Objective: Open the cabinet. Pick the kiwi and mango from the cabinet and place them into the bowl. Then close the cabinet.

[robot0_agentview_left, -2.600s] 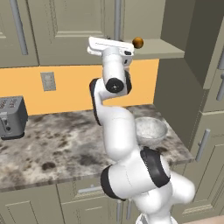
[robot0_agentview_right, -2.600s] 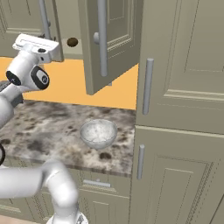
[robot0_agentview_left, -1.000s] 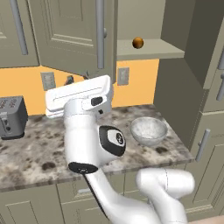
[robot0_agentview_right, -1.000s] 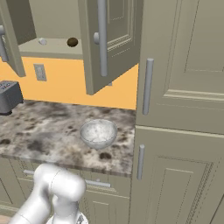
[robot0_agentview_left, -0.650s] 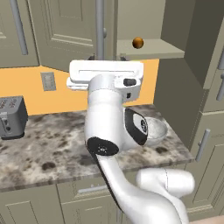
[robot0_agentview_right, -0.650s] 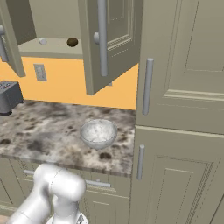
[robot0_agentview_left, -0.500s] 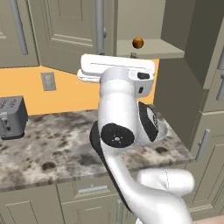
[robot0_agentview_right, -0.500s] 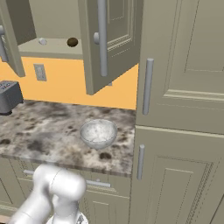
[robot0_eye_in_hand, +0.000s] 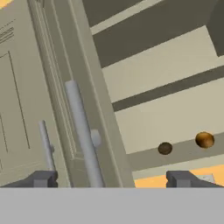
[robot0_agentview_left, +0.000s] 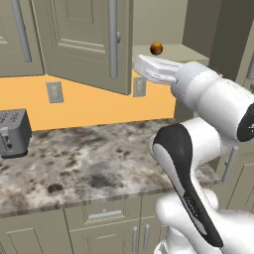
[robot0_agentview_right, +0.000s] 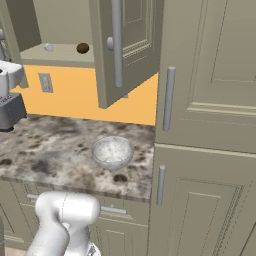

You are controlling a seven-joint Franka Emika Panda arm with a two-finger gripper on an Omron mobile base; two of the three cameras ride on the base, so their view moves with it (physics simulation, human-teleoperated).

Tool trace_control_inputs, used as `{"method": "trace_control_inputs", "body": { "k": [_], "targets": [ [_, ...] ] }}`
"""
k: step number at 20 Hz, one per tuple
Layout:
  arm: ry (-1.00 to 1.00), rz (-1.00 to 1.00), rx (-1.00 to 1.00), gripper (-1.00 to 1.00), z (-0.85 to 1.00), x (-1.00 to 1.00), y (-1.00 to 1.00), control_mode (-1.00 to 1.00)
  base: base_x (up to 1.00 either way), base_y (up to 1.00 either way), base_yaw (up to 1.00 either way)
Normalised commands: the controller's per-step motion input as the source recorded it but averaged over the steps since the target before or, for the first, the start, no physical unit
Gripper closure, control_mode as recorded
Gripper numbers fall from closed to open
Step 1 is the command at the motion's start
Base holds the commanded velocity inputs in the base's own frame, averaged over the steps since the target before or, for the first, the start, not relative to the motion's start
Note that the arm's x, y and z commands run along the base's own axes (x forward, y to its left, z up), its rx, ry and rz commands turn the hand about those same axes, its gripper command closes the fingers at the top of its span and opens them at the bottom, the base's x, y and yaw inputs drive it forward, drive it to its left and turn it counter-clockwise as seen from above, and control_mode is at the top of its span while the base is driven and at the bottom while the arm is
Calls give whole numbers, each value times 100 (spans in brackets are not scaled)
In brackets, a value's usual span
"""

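Cabinet shelf: carries the kiwi and the mango, set apart along its front edge. Desk: carries the bowl near its right end and a toaster at its left edge.

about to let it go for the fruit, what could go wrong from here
1. The kiwi and mango lie well apart on the cabinet shelf near its front edge; the open tool closing on one could nudge it off.
2. The open door's bar handle stands right beside the tool, so the hand may clip it going in.
3. The bowl sits about midway between the counter's front and back, and a hard drop might shift it.
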Motion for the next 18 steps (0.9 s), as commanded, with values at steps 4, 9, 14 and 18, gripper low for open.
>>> {"method": "trace_control_inputs", "body": {
  "k": [4,9,14,18],
  "targets": [
    [15,51,16,-100,-11,31,-38,-100,0,0,0],
    [2,28,14,-100,-10,26,-12,-100,0,0,0],
    [-6,1,1,-100,-19,-16,15,-100,0,0,0],
    [2,0,9,-100,11,24,0,-100,0,0,0]
  ]
}}
